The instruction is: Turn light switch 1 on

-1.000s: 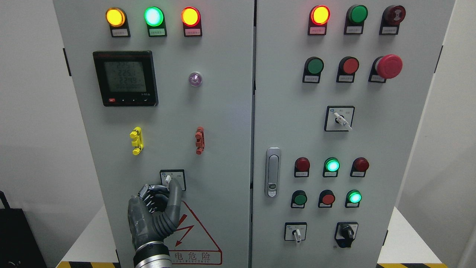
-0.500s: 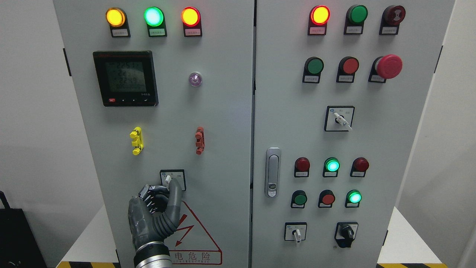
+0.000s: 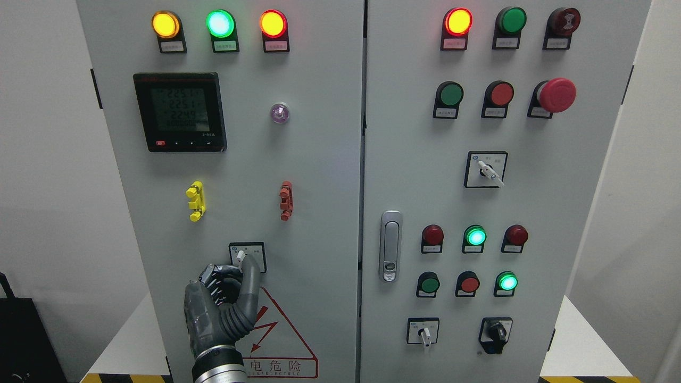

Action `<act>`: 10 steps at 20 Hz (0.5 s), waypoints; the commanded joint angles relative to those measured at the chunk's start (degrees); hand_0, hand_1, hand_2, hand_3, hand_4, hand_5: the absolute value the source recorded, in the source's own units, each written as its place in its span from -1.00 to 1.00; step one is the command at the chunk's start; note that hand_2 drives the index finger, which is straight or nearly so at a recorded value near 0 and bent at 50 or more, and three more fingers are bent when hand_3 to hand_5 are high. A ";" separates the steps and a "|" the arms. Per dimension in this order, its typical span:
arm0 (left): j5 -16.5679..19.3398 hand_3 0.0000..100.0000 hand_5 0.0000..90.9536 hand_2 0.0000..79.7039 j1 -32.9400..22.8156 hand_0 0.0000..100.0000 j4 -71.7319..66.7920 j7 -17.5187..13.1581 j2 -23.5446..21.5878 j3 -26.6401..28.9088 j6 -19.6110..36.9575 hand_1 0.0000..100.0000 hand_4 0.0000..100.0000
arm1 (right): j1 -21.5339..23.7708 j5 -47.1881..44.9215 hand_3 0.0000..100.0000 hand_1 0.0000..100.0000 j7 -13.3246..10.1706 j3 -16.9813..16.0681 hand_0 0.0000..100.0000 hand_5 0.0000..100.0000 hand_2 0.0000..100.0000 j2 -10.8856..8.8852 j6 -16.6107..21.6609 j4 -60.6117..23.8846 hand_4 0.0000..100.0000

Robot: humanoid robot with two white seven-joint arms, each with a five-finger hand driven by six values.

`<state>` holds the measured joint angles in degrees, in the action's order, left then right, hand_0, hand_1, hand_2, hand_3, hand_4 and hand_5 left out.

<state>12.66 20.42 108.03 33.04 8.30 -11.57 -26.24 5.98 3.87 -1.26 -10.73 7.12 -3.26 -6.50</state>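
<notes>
Left robot hand (image 3: pixel 226 298) comes up from the bottom edge, w/ its fingers (image 3: pixel 215 276) curled in and the thumb poking up against light switch 1 (image 3: pixel 242 257). That's the small white selector lever in the black-framed square low on the left cabinet door (image 3: pixel 319 175), right above the red warning triangle (image 3: pixel 279 335). Thumb tip touches the lever's right side and the curled fingers sit just left of it, so looks like a pinch grip on the lever, tho part of the lever is hidden. Lever tilts a bit left of upright. Up top, four lamps lit, and the meter (image 3: pixel 180 111) is showing digits.
</notes>
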 commanded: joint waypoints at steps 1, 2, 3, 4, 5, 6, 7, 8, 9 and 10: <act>-0.01 0.76 0.53 0.53 0.06 0.34 -0.02 -0.26 0.05 -0.12 0.13 -0.03 0.70 | 0.00 0.00 -1.00 -1.00 0.03 0.01 -1.00 -1.00 -1.00 0.00 0.00 0.00 -1.00; -0.01 0.75 0.54 0.53 0.06 0.35 -0.02 -0.26 0.05 -0.21 0.13 -0.03 0.70 | 0.00 0.00 -1.00 -1.00 0.03 0.01 -1.00 -1.00 -1.00 0.00 0.00 0.00 -1.00; -0.01 0.75 0.54 0.53 0.06 0.36 -0.02 -0.26 0.05 -0.12 0.13 -0.03 0.70 | 0.00 0.00 -1.00 -1.00 0.03 0.01 -1.00 -1.00 -1.00 0.00 0.00 0.00 -1.00; -0.01 0.75 0.54 0.53 0.15 0.37 -0.02 -0.26 0.05 -0.12 0.13 -0.04 0.70 | 0.00 0.00 -1.00 -1.00 0.03 0.01 -1.00 -1.00 -1.00 0.00 0.00 0.00 -1.00; -0.01 0.75 0.54 0.53 0.15 0.37 -0.02 -0.26 0.14 -0.21 0.13 -0.05 0.70 | 0.00 0.00 -1.00 -1.00 0.03 0.01 -1.00 -1.00 -1.00 0.00 -0.08 0.00 -1.00; -0.01 0.76 0.54 0.53 0.15 0.38 -0.02 -0.26 0.14 -0.21 0.13 -0.07 0.70 | 0.00 0.00 -1.00 -1.00 0.03 -0.08 -1.00 -1.00 -1.00 0.00 0.00 0.00 -1.00; -0.01 0.76 0.54 0.53 0.15 0.39 -0.02 -0.26 0.14 -0.21 0.13 -0.08 0.70 | 0.00 0.00 -1.00 -1.00 0.03 -0.08 -1.00 -1.00 -1.00 0.00 0.00 0.00 -1.00; -0.01 0.76 0.54 0.53 0.15 0.40 -0.02 -0.26 0.14 -0.21 0.22 -0.09 0.70 | 0.00 0.00 -1.00 -1.00 0.03 0.01 -1.00 -1.00 -1.00 0.00 0.00 0.00 -1.00; -0.09 0.75 0.55 0.53 0.15 0.40 -0.02 -0.26 0.14 -0.21 0.13 -0.10 0.70 | 0.00 0.00 -1.00 -1.00 0.03 -0.08 -1.00 -1.00 -1.00 0.00 0.00 0.00 -1.00; -0.09 0.76 0.55 0.53 0.15 0.41 -0.02 -0.26 0.14 -0.21 0.22 -0.11 0.70 | 0.00 0.00 -1.00 -1.00 0.03 0.01 -1.00 -1.00 -1.00 0.00 0.00 0.00 -1.00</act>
<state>12.63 20.53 108.03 32.66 8.37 -11.70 -26.36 5.98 3.87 -1.26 -10.74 7.12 -3.26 -6.50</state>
